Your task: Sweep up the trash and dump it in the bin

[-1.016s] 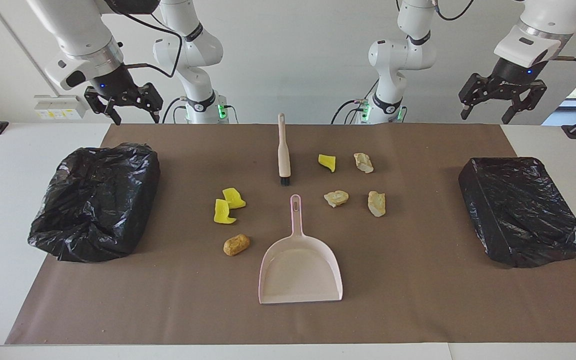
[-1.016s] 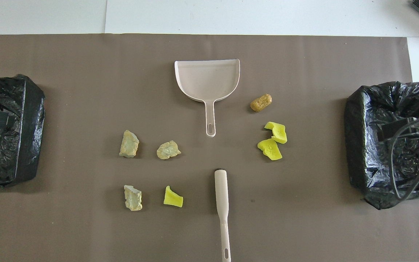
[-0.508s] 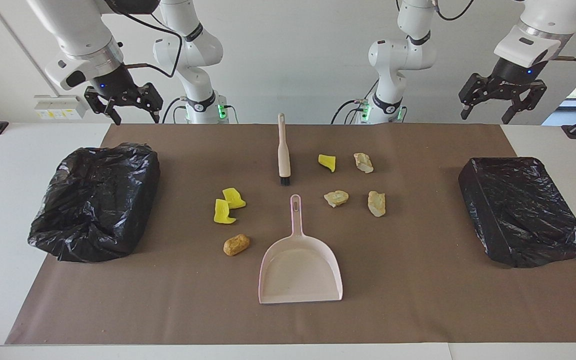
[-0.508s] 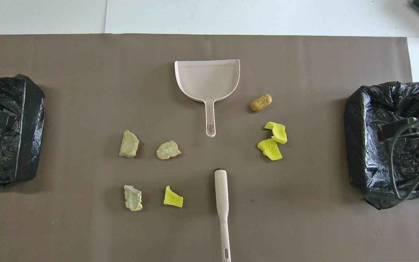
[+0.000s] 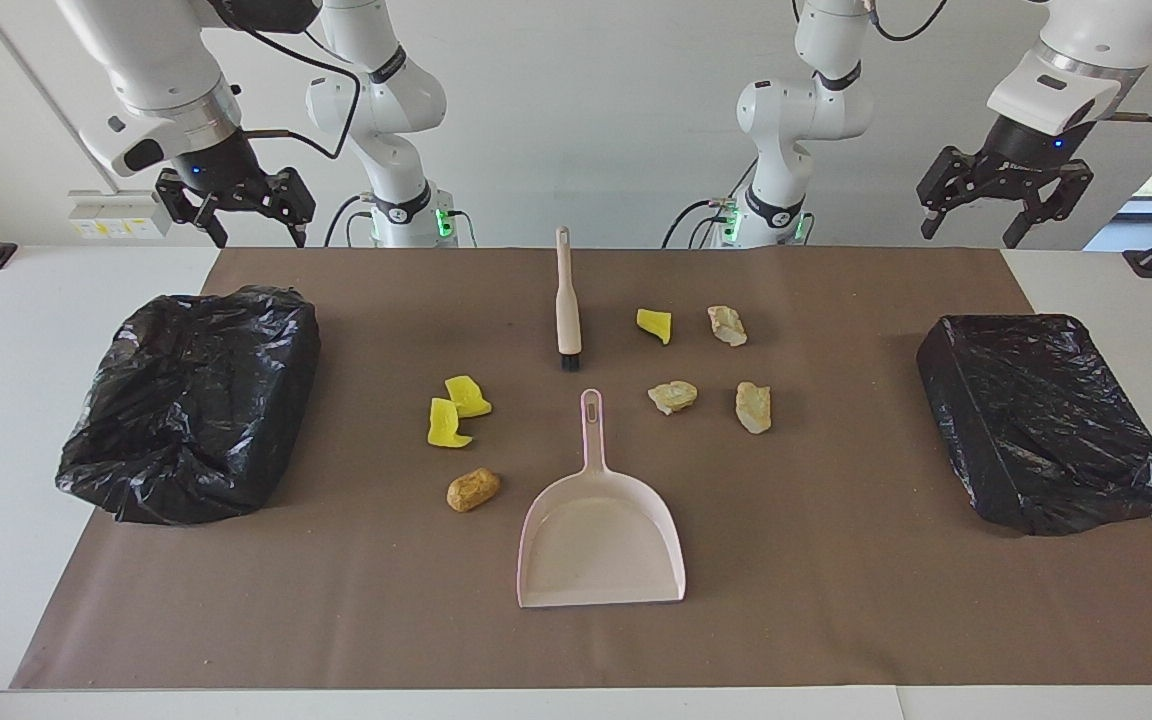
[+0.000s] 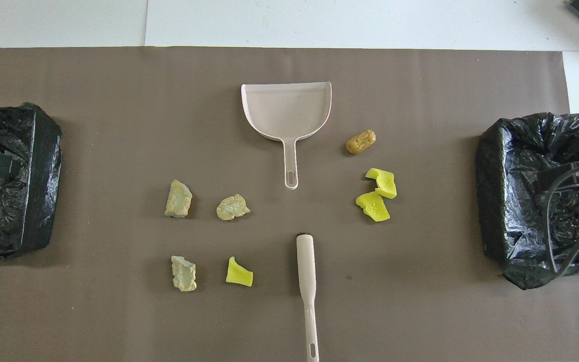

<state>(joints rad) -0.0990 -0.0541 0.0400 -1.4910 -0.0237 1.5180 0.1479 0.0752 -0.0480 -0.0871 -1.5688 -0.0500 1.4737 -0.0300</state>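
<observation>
Seven trash lumps lie on the brown mat. There are three yellow foam chunks (image 5: 654, 325) (image 5: 467, 395) (image 5: 447, 424), three beige rocky lumps (image 5: 727, 325) (image 5: 672, 396) (image 5: 753, 407) and a golden-brown lump (image 5: 473, 489). A beige brush (image 5: 566, 300) lies mid-table, nearer to the robots than the pink dustpan (image 5: 601, 545). A black-bagged bin (image 5: 191, 400) stands at the right arm's end and another (image 5: 1046, 420) at the left arm's end. My right gripper (image 5: 258, 235) hangs open and empty above its bin's near edge. My left gripper (image 5: 971, 235) waits open, raised above the mat's corner.
The brown mat (image 6: 118, 125) covers most of the white table. In the overhead view the dustpan (image 6: 286, 110) lies farther from the robots than the brush (image 6: 307, 281), handles in line. Cables of the right arm (image 6: 571, 173) hang over its bin.
My right gripper has shifted slightly toward the right arm's end of the table. The left arm, the tools and the trash have not moved.
</observation>
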